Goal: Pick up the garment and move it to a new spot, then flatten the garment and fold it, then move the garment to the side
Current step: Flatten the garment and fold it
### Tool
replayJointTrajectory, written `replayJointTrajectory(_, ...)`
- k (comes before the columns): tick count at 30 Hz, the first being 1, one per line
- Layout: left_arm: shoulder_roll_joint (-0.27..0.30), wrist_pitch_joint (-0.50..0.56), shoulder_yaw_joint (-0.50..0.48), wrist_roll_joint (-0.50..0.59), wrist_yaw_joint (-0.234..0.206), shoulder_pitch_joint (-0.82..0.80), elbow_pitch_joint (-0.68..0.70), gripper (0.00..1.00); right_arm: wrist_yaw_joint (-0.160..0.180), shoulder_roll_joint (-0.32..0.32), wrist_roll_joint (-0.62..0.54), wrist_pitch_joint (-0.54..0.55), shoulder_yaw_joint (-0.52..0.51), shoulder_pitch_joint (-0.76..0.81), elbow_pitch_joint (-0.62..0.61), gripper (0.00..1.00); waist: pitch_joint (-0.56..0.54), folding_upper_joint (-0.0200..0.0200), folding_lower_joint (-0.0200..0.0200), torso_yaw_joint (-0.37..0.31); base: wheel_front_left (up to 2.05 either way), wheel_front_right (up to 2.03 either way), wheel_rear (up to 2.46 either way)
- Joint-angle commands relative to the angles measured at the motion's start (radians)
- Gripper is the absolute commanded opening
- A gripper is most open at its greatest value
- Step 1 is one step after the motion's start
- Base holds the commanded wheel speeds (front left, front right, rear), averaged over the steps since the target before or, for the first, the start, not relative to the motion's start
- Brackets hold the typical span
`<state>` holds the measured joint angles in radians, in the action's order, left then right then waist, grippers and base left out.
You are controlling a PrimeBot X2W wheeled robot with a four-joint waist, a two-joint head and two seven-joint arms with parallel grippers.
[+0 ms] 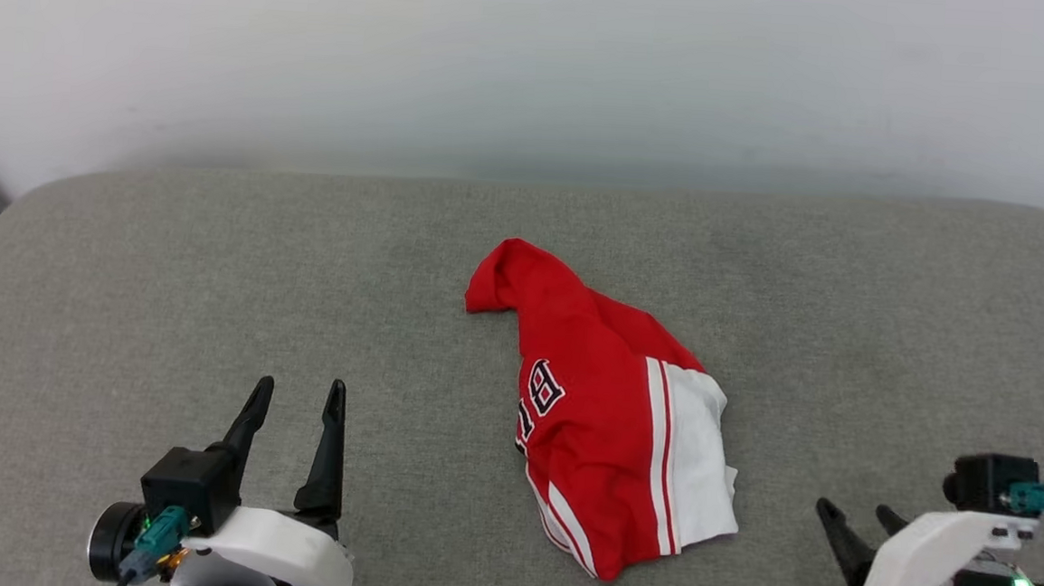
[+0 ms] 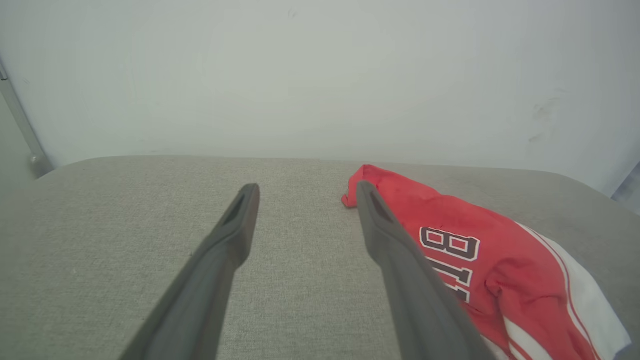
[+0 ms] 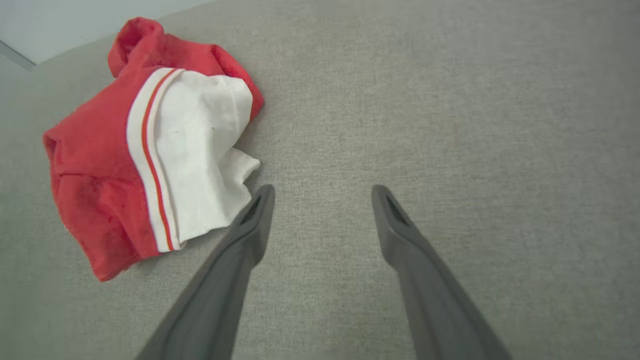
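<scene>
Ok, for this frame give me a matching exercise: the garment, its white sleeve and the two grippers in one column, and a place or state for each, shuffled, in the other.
Column one
1. garment
2. white sleeve
3. left gripper
4. right gripper

Column two
A. open and empty, lower right of the head view
B. crumpled in a heap on the grey surface, untouched
C. open and empty, lower left of the head view
D. on the heap's side nearest the right gripper

Pairs: 1-B, 2-D, 3-C, 4-A
</scene>
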<state>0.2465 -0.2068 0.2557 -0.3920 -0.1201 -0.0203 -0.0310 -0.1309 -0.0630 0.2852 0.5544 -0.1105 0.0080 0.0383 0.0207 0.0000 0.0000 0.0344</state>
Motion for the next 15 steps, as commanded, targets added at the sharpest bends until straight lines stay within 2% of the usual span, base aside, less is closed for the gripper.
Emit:
replayJointTrajectory(1, 0.001, -0.008, 0.001, 0.002, 0.002, -0.021, 0.004, 1.0, 0.0, -0.004, 0.026, 0.044, 0.019, -0.035, 0.003, 1.0, 0.029, 0.0, 0.0, 0.017, 0.0, 0.0, 0.0)
replayJointTrajectory(4, -0.005, -0.011, 0.006, 0.001, 0.009, -0.044, 0.0, 1.0, 0.0, -0.027, 0.071, 0.175, 0.063, -0.085, 0.025, 1.0, 0.063, 0.0, 0.0, 0.036, 0.0, 0.0, 0.0)
replayJointTrajectory(7, -0.014, -0.019, 0.012, 0.0, 0.017, -0.072, -0.009, 1.0, 0.0, -0.046, 0.098, 0.251, 0.119, -0.14, 0.049, 1.0, 0.098, 0.0, 0.0, 0.057, 0.0, 0.0, 0.0)
replayJointTrajectory(15, -0.024, -0.035, 0.015, -0.005, 0.034, -0.125, -0.049, 1.0, 0.0, -0.061, 0.138, 0.274, 0.232, -0.252, 0.185, 1.0, 0.161, 0.0, 0.0, 0.093, 0.0, 0.0, 0.0)
